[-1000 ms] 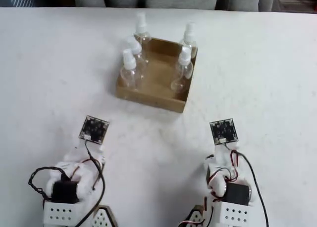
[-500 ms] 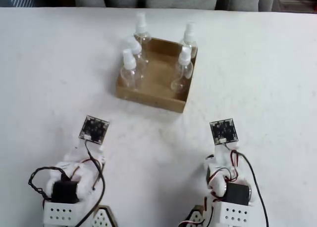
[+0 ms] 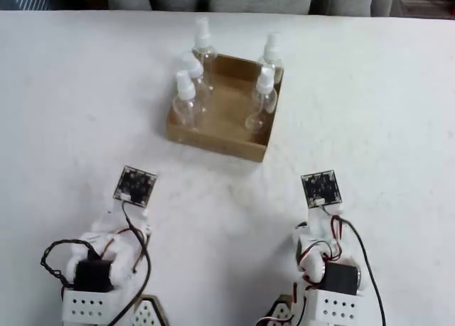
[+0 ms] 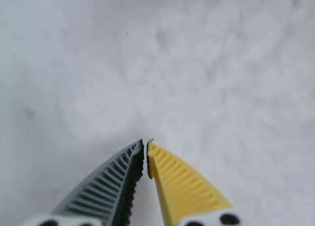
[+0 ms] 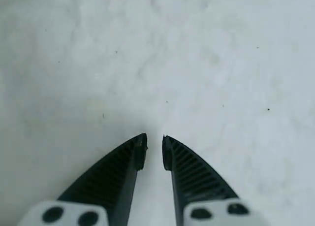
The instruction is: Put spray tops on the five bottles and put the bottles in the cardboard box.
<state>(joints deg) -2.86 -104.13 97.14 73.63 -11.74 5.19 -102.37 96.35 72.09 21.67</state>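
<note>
Box (image 3: 213, 138) sits mid-table (image 3: 370, 91), well ahead of both arms. Five bottles, all upright, each with a spray top on. Three are clearly inside the box: two along its left side (image 3: 187, 104) (image 3: 193, 69) and one by the right wall (image 3: 260, 106). Rear-left bottle (image 3: 204, 47) and rear-right bottle (image 3: 270, 54) stand at the back rim; can't tell whether they're inside or just behind the wall. Left arm (image 3: 99, 269) and right arm (image 3: 330, 276) are parked at the near edge, well apart from the box, each claw pointing at bare table. Left gripper (image 4: 145, 145): grey and yellow fingers clenched tip to tip, nothing in them. Right gripper (image 5: 153, 143): black fingers nearly together with a thin gap between the tips, nothing in them.
</note>
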